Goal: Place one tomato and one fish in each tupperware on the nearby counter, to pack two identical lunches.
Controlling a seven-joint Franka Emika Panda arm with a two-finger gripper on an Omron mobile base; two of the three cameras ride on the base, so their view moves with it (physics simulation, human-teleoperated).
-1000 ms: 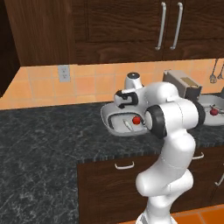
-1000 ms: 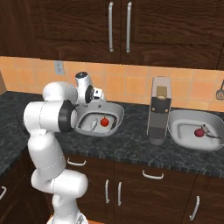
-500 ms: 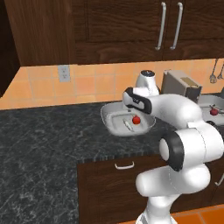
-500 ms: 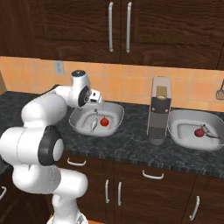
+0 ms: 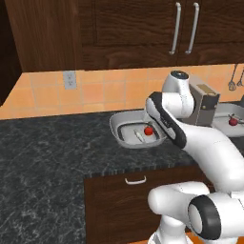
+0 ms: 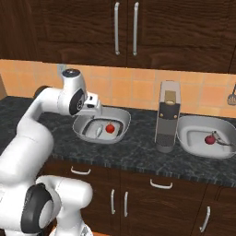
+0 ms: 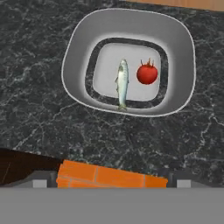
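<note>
Directly below the claw [image 7: 112, 183], whose jaws stand wide apart and hold nothing, sits the near tupperware [image 7: 78, 48] on the dark desk [image 7: 39, 127]. Inside it a fish [image 7: 122, 83] lies just left of a tomato [image 7: 147, 74], apart. Well off to the claw's right, past the coffee machine, the second tupperware [image 6: 196, 133] holds another tomato [image 6: 210, 139].

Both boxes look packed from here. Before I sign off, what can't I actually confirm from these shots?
- Gripper: right base view, fingers too small to tell spread.
- Right tupperware: left base view, frame edge cuts off its right side; tomato shows.
- Right tupperware's fish: right base view, a thin sliver beside the tomato, too small to confirm.
</note>
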